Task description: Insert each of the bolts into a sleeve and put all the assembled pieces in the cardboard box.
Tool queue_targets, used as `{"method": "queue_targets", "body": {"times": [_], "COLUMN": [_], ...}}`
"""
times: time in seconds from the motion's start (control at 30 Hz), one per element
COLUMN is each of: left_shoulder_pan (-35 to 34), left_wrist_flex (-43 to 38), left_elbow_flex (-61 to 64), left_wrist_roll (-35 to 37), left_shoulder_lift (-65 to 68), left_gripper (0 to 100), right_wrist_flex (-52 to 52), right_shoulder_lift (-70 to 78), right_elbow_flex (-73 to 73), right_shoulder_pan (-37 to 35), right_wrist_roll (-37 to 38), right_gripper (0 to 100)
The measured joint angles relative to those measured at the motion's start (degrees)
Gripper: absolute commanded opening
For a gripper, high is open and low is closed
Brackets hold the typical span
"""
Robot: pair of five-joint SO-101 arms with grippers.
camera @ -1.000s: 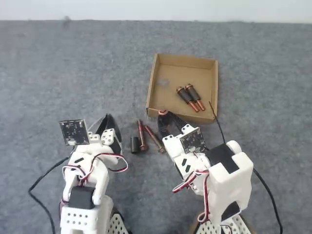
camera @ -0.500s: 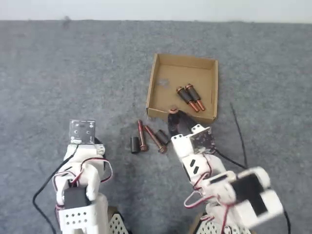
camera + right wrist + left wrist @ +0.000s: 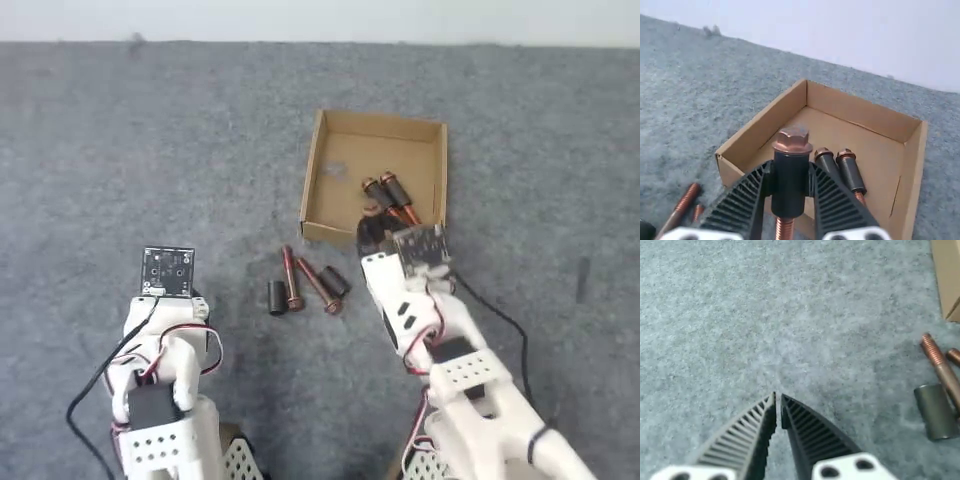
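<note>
Right hand (image 3: 790, 172) pinching an upright sleeved bolt (image 3: 792, 141), over the cardboard box (image 3: 862, 114) — left hand (image 3: 778, 397) almost pressed together

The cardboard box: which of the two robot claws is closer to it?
Right. The right gripper, clamping a sleeved bolt, is at the cardboard box's near wall; the left gripper sits over the carpet, left of the loose bolts and the box.

High view: fixed overhead, looking down and forward across the grey carpeted worktop (image 3: 150, 130).

Left wrist view: close, angled steeply down; it shares the loose copper-coloured threaded bolt (image 3: 940, 367) with the high view.

Right wrist view: low, facing forward; it shares the open brown cardboard box (image 3: 865, 115).
</note>
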Motion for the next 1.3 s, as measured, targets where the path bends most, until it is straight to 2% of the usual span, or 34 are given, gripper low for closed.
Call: {"method": "queue_targets", "body": {"times": [0.17,0.4,0.53,0.93,1.13,1.2,1.3], "left_shoulder_pan": [0.00,0.00,0.00,0.00,0.00,0.00,0.00], "left_wrist_flex": [0.00,0.09,0.09,0.09,0.09,0.09,0.09], "left_elbow_flex": [0.00,0.00,0.00,0.00,0.00,0.00,0.00], "left_wrist_roll": [0.00,0.00,0.00,0.00,0.00,0.00,0.00], "left_shoulder_lift": [0.00,0.00,0.00,0.00,0.00,0.00,0.00], "left_gripper": [2,2,2,2,2,2,2], "right_wrist_flex": [20.22,33.23,35.08,35.16,35.16,35.16,35.16], "right_shoulder_lift": [-2.90,3.78,13.80,46.86,51.96,51.87,51.87], "right_elbow_flex": [-12.04,-30.15,-38.77,-55.38,-59.08,-59.96,-60.22], "right_shoulder_pan": [0.00,3.25,5.71,10.81,10.64,10.73,11.08], "right_wrist_roll": [0.00,0.70,3.08,3.60,3.60,3.60,3.78], "right_gripper": [0.6,0.6,0.6,1.2,17.8,17.1,9.7]}}
